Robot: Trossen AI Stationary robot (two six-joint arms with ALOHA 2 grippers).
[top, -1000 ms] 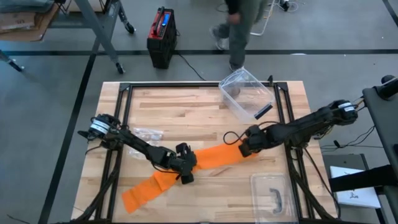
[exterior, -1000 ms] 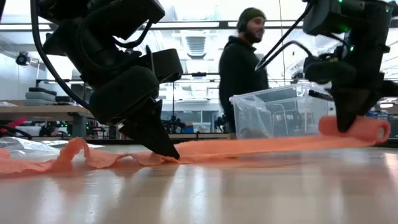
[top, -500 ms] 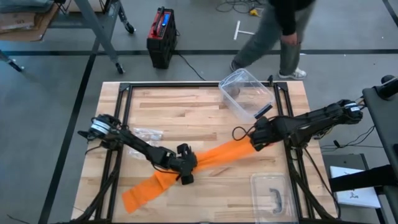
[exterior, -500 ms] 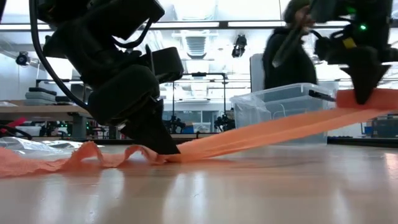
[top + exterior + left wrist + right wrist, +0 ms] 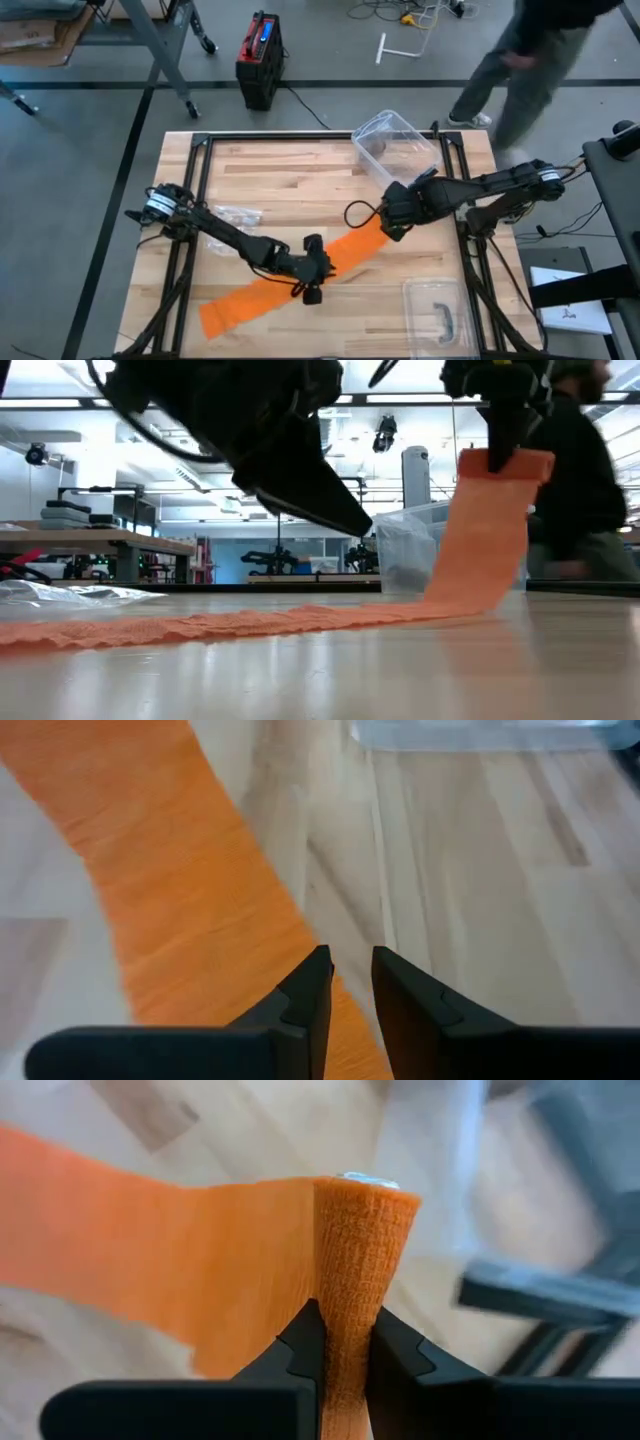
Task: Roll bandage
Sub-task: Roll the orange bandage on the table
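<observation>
An orange bandage (image 5: 265, 298) lies as a long strip from the table's near left toward the middle. Its far end is wound into a small roll (image 5: 365, 1230). My right gripper (image 5: 388, 228) is shut on that roll, high above the table (image 5: 500, 455). My left gripper (image 5: 322, 268) hovers over the middle of the strip, clear of it in the low view (image 5: 355, 525). In the left wrist view its fingers (image 5: 350, 960) stand a narrow gap apart with nothing between them. My right gripper pinches the roll across its middle (image 5: 345, 1315) between the two fingers, and the roll is squeezed into a waist there. The fingers come steeply from above. The roll is lifted clear. The strip (image 5: 480, 540) hangs from it down to the table, where the rest lies flat.
A clear plastic bin (image 5: 395, 150) stands at the far right. A clear lid (image 5: 435, 312) lies at the near right. Crumpled plastic wrap (image 5: 235, 215) lies by the left arm. A black frame (image 5: 200, 190) rims the table. A person (image 5: 535, 60) walks beyond the far edge.
My right gripper has risen with the roll and turned about its wrist. That end of the strip came up off the table and now hangs steeply. My left gripper has lifted off the strip and drifted toward the right. The strip's wrinkles at the left have flattened.
</observation>
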